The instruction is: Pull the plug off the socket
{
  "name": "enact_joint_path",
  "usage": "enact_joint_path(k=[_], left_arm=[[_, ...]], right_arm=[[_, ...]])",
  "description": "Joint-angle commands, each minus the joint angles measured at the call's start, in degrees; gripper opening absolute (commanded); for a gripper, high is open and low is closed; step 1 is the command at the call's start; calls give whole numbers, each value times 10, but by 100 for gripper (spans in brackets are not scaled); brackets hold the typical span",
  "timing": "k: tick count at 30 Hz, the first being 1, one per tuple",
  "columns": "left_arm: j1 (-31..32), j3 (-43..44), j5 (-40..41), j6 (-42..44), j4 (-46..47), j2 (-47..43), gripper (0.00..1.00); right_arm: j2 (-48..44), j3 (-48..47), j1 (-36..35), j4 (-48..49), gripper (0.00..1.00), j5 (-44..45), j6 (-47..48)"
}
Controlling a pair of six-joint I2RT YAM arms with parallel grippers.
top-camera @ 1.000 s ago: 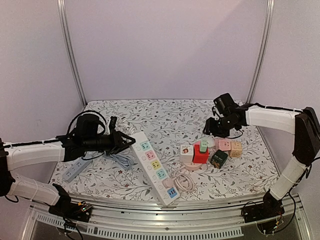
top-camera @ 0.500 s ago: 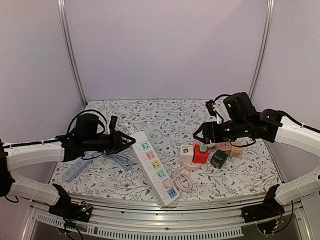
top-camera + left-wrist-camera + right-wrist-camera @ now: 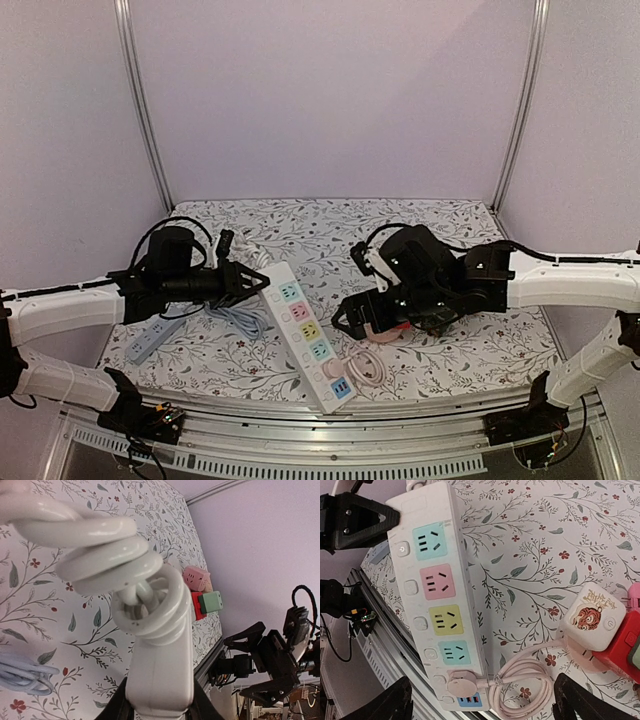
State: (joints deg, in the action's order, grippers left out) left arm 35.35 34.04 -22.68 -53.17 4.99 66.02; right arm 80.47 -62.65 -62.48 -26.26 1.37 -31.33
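One stiff round pink plug (image 3: 461, 685), probably snug: pinch its sides, right pincer (image 3: 352, 315) wide, left pincer (image 3: 248, 282) clamps white power strip (image 3: 440, 580).

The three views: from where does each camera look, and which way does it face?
Top external: above and behind, facing down at the table; left arm and right arm show.
Left wrist: faces across a coiled white cord toward the right arm; left fingers peek in.
Right wrist: faces down on the power strip; open right fingers show.
Wrist views share the red cube.
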Motion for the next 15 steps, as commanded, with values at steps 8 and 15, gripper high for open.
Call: enact_joint_path(k=[8, 15], left_arm=[[-7, 15, -15, 14, 1, -8, 4], [-9, 14, -16, 17, -6, -10, 4]], right_arm=[[152, -69, -62, 60, 99, 40, 32], [208, -96, -76, 78, 99, 15, 48]])
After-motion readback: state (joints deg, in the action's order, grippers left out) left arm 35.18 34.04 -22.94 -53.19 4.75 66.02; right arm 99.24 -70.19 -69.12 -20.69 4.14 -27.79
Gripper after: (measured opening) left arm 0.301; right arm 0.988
